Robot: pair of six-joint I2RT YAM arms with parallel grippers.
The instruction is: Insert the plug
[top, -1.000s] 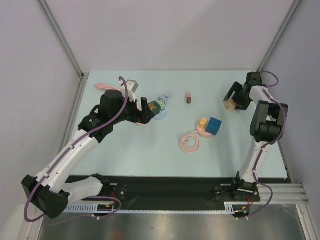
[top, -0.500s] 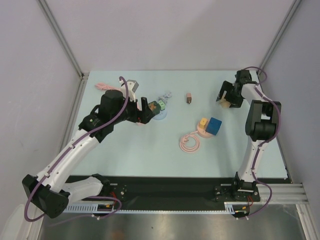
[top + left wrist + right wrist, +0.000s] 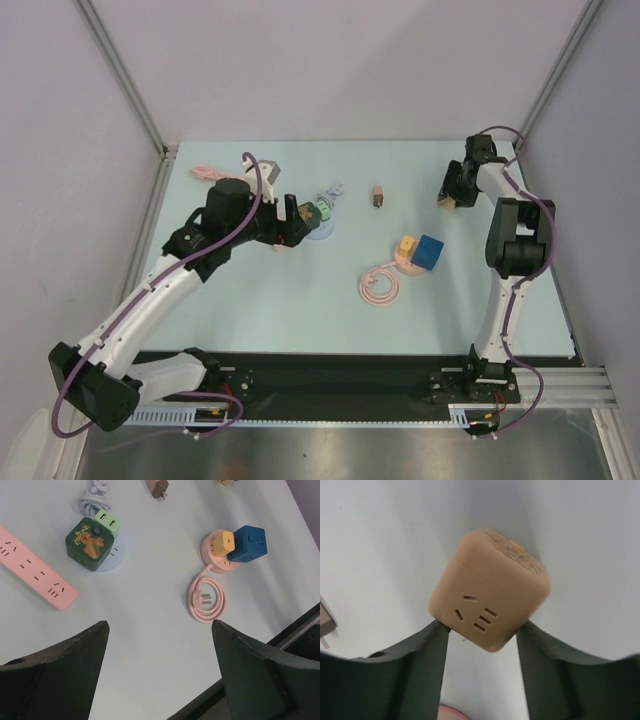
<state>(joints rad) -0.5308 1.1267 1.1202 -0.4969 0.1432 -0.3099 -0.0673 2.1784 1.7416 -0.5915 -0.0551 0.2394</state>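
Note:
A small brown plug (image 3: 378,196) lies at the back middle of the table, apart from both arms; it also shows as the brown plug (image 3: 157,487) at the top of the left wrist view. My right gripper (image 3: 449,194) reaches to the back right, and its jaws press both sides of a tan socket cube (image 3: 490,592) whose slotted face is turned toward the camera. My left gripper (image 3: 159,626) hangs open above bare table, with nothing between its fingers, just left of a dark green socket cube (image 3: 311,213).
A pink power strip (image 3: 35,570) lies at the left. The green cube (image 3: 90,544) has a light green plug (image 3: 108,522) beside it. A pink round socket (image 3: 402,263) holds a yellow plug and a blue cube (image 3: 429,252), with its pink cable (image 3: 380,286) coiled in front.
The right gripper has moved left and back toward the rear edge and closed its jaws onto the tan cube. The left arm has barely shifted.

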